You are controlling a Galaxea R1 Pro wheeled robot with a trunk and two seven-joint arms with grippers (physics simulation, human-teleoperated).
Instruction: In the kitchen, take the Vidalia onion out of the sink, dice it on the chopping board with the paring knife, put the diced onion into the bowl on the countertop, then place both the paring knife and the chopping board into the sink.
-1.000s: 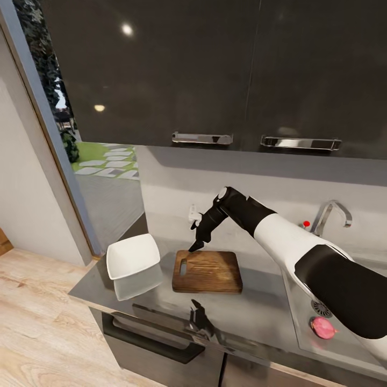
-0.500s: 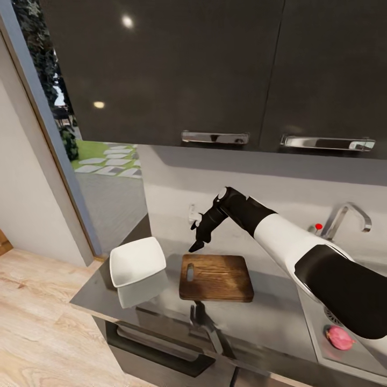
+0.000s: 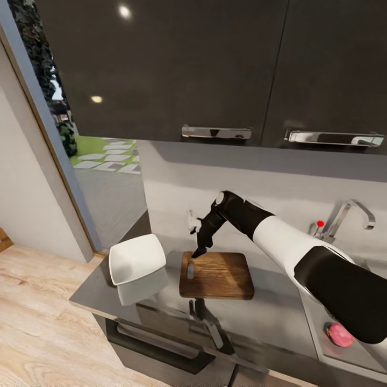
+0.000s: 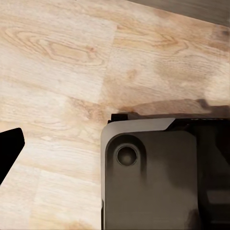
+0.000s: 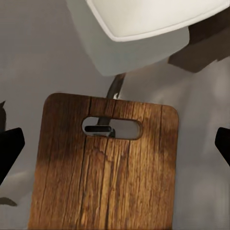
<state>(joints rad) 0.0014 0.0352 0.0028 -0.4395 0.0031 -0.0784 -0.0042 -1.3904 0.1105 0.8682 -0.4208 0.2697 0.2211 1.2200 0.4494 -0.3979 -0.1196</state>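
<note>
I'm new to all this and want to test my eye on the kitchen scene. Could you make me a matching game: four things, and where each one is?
Things:
1. bowl
2. chopping board
3. onion
4. right gripper

Places:
A. down in the sink
B. hanging just above the board's slotted end
C. flat on the countertop, beside the bowl
D. near the countertop's end, by the doorway

Pairs: 1-D, 2-C, 3-A, 4-B
</note>
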